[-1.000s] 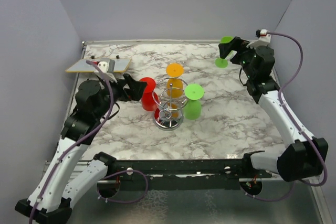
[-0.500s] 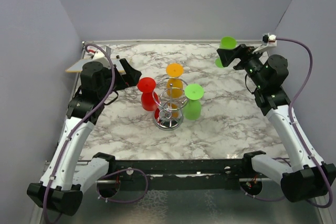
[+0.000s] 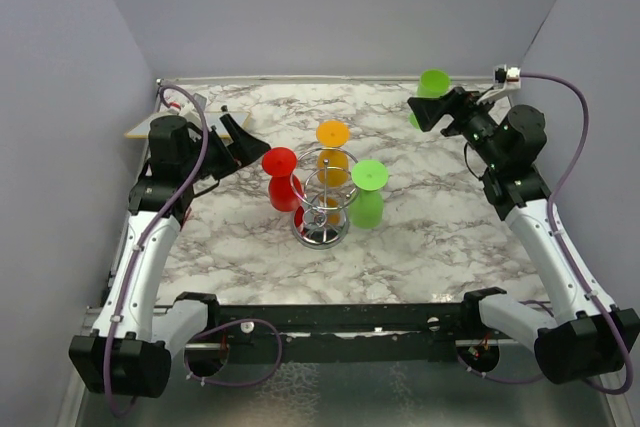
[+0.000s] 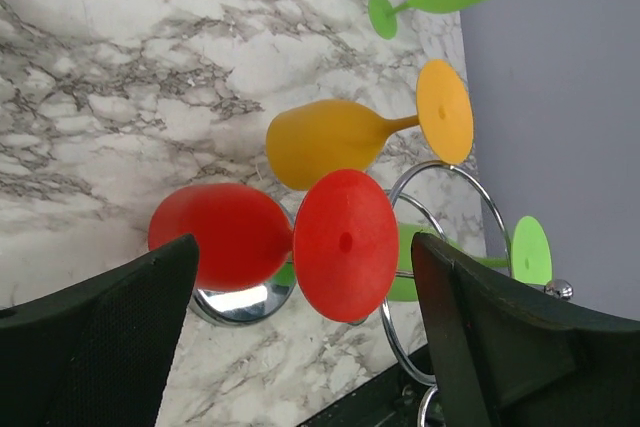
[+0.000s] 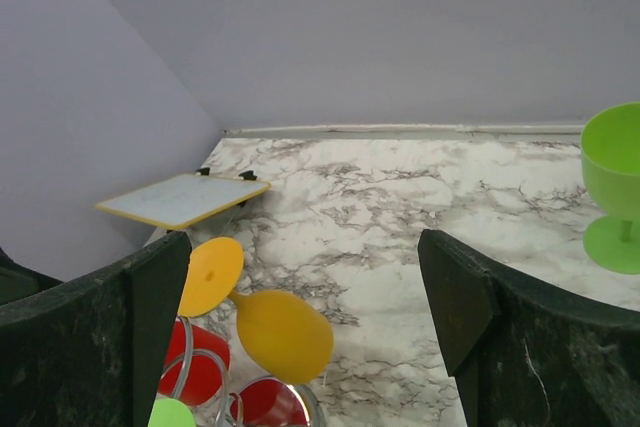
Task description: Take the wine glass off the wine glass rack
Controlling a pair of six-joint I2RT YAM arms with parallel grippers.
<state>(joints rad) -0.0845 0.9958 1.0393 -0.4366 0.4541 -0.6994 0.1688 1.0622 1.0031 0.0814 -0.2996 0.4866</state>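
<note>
The chrome wine glass rack (image 3: 322,209) stands mid-table with three plastic wine glasses hanging upside down on its loops: red (image 3: 282,179), orange (image 3: 332,152) and green (image 3: 368,192). My left gripper (image 3: 238,137) is open and empty, left of the red glass and apart from it. In the left wrist view the red glass (image 4: 345,244) lies between my open fingers, with the orange glass (image 4: 330,142) and the rack's loops (image 4: 470,182) beyond. My right gripper (image 3: 432,112) is open and empty at the far right, next to an upright green glass (image 3: 434,81) on the table.
A yellow-edged board (image 5: 180,197) sits raised at the table's far left corner. Grey walls close the marble table (image 3: 430,237) on three sides. The upright green glass (image 5: 615,187) stands close to the back wall.
My left gripper has moved lower, still to the left of the red glass. My right wrist has swung round beside the upright green glass.
</note>
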